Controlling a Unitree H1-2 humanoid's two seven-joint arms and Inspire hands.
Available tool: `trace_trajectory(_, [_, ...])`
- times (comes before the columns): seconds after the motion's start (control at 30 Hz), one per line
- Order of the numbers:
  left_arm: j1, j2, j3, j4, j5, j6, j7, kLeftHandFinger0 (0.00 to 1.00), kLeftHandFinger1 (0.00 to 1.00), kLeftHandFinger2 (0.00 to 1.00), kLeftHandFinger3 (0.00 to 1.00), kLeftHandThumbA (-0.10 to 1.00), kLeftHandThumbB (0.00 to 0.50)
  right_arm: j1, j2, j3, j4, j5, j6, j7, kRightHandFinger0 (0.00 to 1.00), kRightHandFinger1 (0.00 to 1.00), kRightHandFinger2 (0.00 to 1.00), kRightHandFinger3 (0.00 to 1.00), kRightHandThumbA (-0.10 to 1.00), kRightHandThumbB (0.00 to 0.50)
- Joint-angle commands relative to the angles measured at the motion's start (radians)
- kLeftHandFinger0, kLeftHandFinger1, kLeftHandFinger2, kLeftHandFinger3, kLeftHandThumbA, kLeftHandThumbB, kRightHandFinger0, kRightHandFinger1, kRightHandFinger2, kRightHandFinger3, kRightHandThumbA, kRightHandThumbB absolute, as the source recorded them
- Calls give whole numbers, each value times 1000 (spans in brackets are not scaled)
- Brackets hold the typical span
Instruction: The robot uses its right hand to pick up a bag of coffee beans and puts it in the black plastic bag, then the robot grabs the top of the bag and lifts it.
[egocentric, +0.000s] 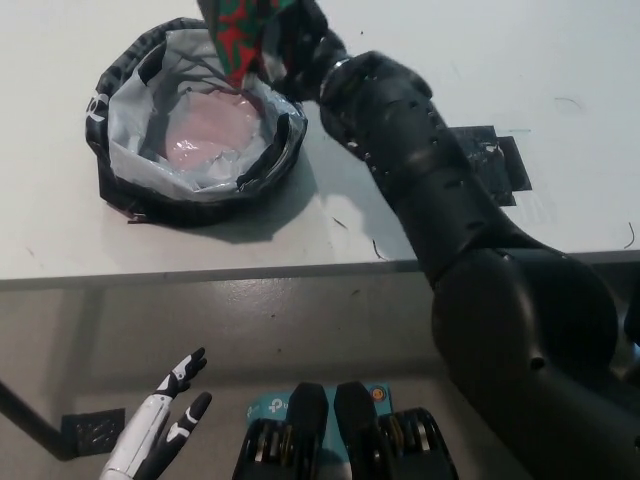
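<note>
Even, bright light fell on the white table (560, 60). The black plastic bag (195, 125) cast a soft shadow to its right. Its top-edge neighbour, the coffee bean bag (240, 30), was motion-blurred.

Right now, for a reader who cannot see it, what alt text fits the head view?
The robot's black right hand holds a red-and-green patterned coffee bean bag over the far rim of an open black plastic bag with a grey lining, which sits on a white table. The white left hand rests low, below the table edge, fingers apart.

Lab: tape-marked white table (560, 60)
</note>
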Motion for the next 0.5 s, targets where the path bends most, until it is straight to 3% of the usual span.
trace_trajectory(0.0, [-13,17,-6,-23,6,-22,-15,1000,1000,1000,1000,1000,140,-121,1,9,26,-22,-139,1,0,89,713,1000,-100,76])
trace_trajectory(0.17, [-16,12,-8,-23,-1,-24,-18,1000,1000,1000,1000,1000,140,-125,6,25,55,-53,-172,-23,0,76,709,1000,-100,62])
trace_trajectory(0.27, [-20,14,-11,-21,1,-32,-22,1000,1000,1000,1000,1000,138,-128,11,48,67,-81,-190,-38,0,86,717,1000,-100,111])
trace_trajectory(0.33, [-20,15,-12,-22,1,-32,-24,1000,1000,1000,1000,1000,137,-129,14,61,69,-96,-197,-44,0,82,708,1000,-100,114])
trace_trajectory(0.47, [-23,17,-18,-27,5,-34,-29,1000,1000,1000,1000,1000,123,-136,19,124,80,-156,-208,-69,0,191,831,1000,-100,141])
